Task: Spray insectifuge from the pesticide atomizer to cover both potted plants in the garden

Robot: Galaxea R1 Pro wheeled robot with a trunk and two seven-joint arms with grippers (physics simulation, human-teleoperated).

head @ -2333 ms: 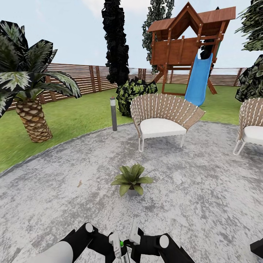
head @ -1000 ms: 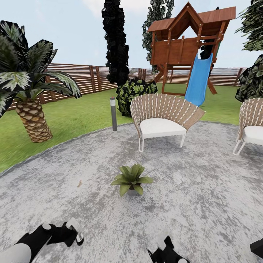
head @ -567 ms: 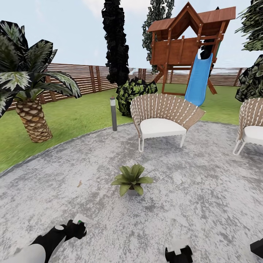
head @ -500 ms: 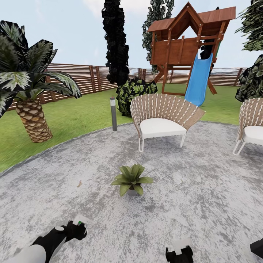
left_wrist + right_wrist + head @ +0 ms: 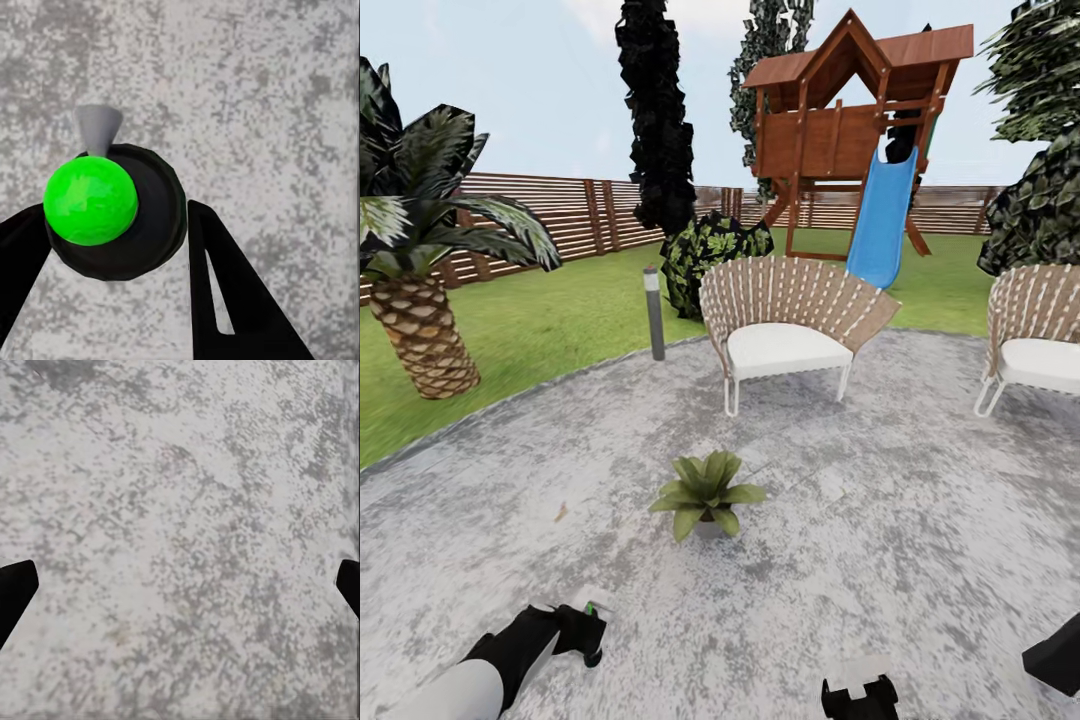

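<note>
From your head camera you look over the round grey patio [image 5: 920, 520], where one potted plant [image 5: 703, 494] sits near the middle as a low rosette of broad pointed green leaves, its pot barely showing. Beyond it stands a slatted chair [image 5: 785, 325] with a white cushion, a second chair [image 5: 1035, 340] at the right edge, a short bollard light [image 5: 654, 311] at the patio's rim, a palm [image 5: 415, 240] on the lawn [image 5: 530, 330], a wooden fence [image 5: 570, 215], and a playhouse [image 5: 845, 120] with a blue slide [image 5: 880, 215]. Low at the left, your left gripper [image 5: 582, 632] hangs over the paving with a small green spot at its tip; low at the centre-right sits your right gripper [image 5: 858, 692]. In your left wrist camera, the left gripper [image 5: 124, 225] pinches the pesticide atomizer [image 5: 120, 214]: seen end-on, it shows a dark round body, a bright green ball on top and a small grey nozzle pointing away over the paving. In your right wrist camera, the right gripper [image 5: 180, 585] is spread wide, its dark fingertips [image 5: 13, 589] at opposite edges, with speckled grey paving between them.
</note>
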